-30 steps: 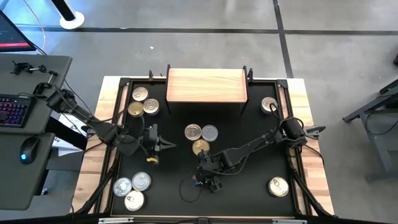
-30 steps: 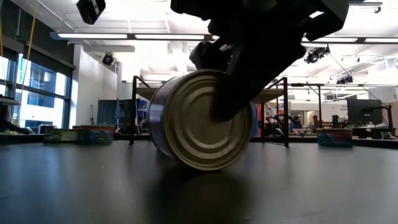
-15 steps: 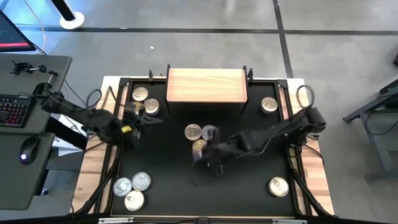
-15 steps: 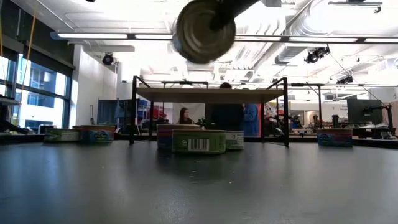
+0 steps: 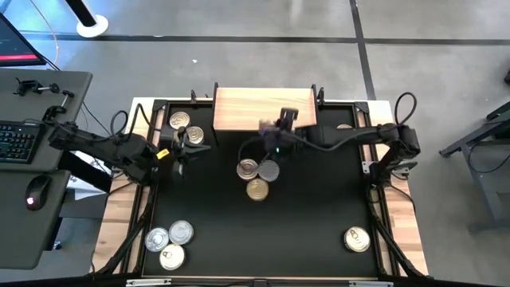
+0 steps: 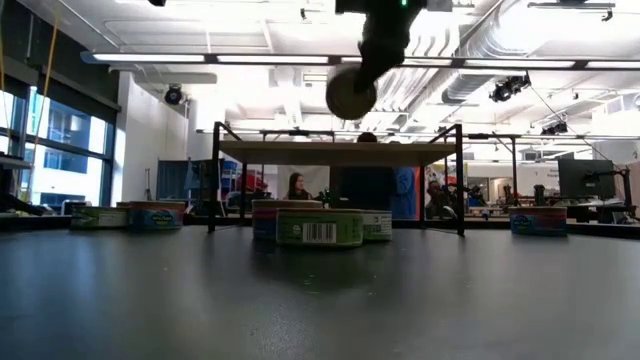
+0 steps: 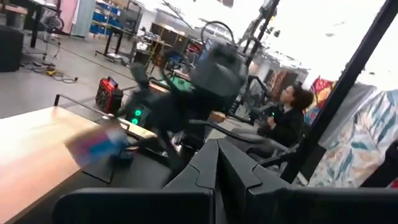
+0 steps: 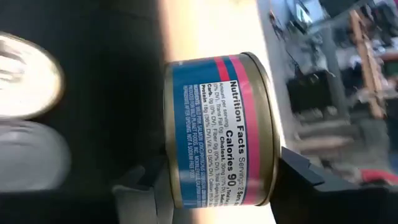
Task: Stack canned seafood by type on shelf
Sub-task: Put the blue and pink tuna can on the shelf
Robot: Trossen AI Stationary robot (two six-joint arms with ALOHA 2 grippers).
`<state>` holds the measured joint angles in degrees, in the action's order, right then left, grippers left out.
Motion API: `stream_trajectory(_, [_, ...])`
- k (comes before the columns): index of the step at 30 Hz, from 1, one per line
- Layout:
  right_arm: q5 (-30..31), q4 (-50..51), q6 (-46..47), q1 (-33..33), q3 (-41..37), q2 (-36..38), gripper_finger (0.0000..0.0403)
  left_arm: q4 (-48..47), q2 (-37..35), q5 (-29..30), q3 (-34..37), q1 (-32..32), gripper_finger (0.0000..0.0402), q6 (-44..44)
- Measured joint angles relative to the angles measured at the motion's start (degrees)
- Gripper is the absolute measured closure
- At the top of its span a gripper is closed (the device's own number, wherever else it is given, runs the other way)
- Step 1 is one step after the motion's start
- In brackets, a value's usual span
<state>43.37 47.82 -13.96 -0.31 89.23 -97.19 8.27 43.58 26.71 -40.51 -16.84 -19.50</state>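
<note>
Right gripper (image 5: 275, 137) carries a tin (image 8: 217, 129) at the shelf's (image 5: 239, 112) front edge.
High view: I see left gripper (image 5: 185, 143) near tins by the left rim; can't tell its fingers. Low view: the tin (image 6: 350, 95) hangs above shelf height. Right wrist view: fingers (image 8: 298, 167) clamped on the blue-and-pink tin.

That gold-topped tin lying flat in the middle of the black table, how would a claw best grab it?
Probably from straight above, with the fingers closing across its round side wall. The gold tin lies flat with its lid up and is low. Two silver tins sit close behind it toward the shelf, so the fingers would best go on its left and right sides, which look free.
</note>
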Motion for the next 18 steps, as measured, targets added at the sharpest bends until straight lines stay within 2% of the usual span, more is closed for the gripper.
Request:
stream_trajectory(3, [7.04,2.22,-1.33,-2.99,0.00,0.04,0.0233,0.14,0.71,-0.74,0.00,-0.02,0.0401,0.17])
stream_trajectory(5, [9.58,5.61,-1.03,-4.99,0.00,0.06,0.0233,0.17,1.13,-1.15,0.00,-0.02,0.0401,0.19])
stream_trajectory(11, [10.59,16.73,3.52,-10.80,-0.02,-1.05,0.0233,0.30,2.56,-1.89,0.00,-0.04,0.0401,0.17])
stream_trajectory(18, [11.55,18.07,3.37,-14.61,-0.04,-3.98,0.0233,0.92,4.08,-1.65,0.02,0.00,0.0402,0.17])
